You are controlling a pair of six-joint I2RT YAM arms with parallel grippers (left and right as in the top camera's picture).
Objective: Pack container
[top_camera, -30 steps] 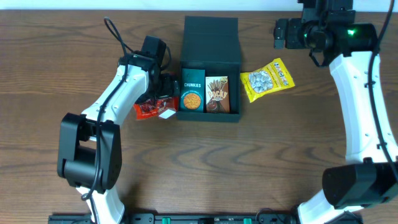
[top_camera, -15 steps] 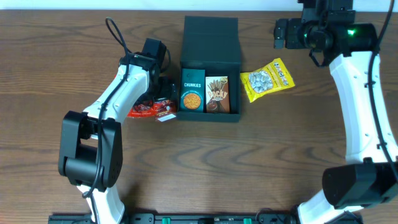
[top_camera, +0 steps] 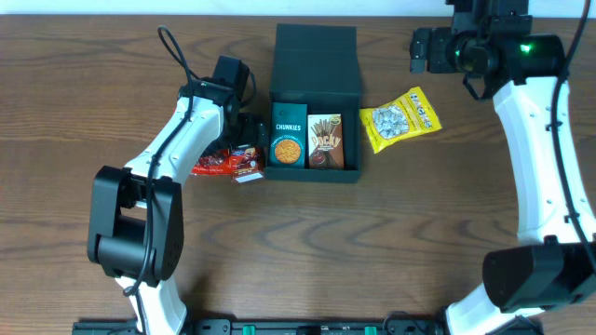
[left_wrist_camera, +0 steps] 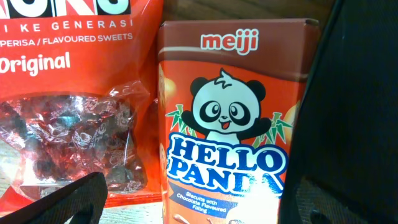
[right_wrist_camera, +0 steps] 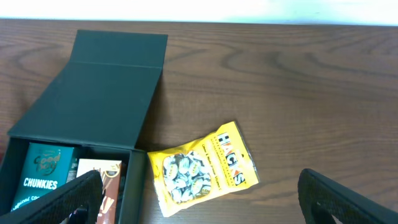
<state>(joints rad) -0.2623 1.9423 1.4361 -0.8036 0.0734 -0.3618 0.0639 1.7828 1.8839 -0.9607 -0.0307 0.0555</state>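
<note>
The container (top_camera: 317, 54) sits at the back middle of the surface (top_camera: 372, 251), with its lid thrown open and lying back. Inside it, a Chunkies box (top_camera: 288, 136) lies on the left and a Pocky box (top_camera: 326, 141) on the right, side by side. Between them they cover the floor that shows from above.

My left claw (left_wrist_camera: 199, 186) hangs low just off the container's left wall. It is released, with its fingers (left_wrist_camera: 62, 199) spread wide. Between them a Hello Panda box (left_wrist_camera: 230, 124) lies flat and face up, hard beside that dark wall. A red bag (left_wrist_camera: 68, 124) of sweets touches the Hello Panda box on its other side, and one of my fingers hovers over the bag's lower edge. So the wall hems that box in on one side and the bag on the other.

My right claw (right_wrist_camera: 201, 177) is held well above the surface at the back right. It is also released, grasping nothing, with its fingers wide apart. Its camera looks down on a yellow packet (right_wrist_camera: 202, 165), which lies flat with one corner touching the container's right wall.
</note>
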